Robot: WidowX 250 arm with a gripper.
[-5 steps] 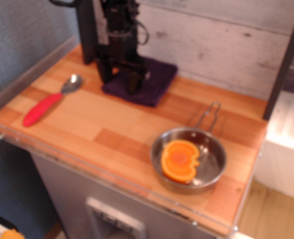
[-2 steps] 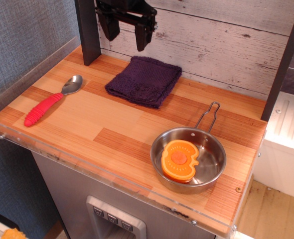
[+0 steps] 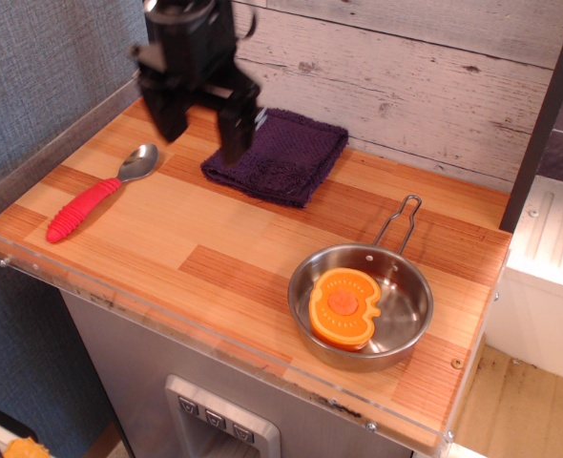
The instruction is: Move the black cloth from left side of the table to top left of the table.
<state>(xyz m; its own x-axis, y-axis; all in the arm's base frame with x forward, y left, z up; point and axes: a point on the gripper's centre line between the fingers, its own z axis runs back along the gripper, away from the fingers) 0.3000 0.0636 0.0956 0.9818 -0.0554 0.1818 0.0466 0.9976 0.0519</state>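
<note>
The black cloth (image 3: 286, 155) is a folded, dark purple-black towel lying flat on the wooden table (image 3: 205, 239), against the back wall at the rear, left of centre. My gripper (image 3: 205, 129) is black and hangs above the table, in front of the cloth's left edge. Its two fingers are spread apart with nothing between them. It covers a little of the cloth's left side.
A spoon with a red handle (image 3: 95, 196) lies at the left. A steel pan (image 3: 363, 305) holding an orange object (image 3: 342, 307) sits at the front right. A clear guard runs along the table's front and right edges. A dark post stands at the right.
One second ago my gripper was down on the cloth. It then rose high toward the back wall, leaving the cloth flat. Now it has come forward, left and lower, open.
</note>
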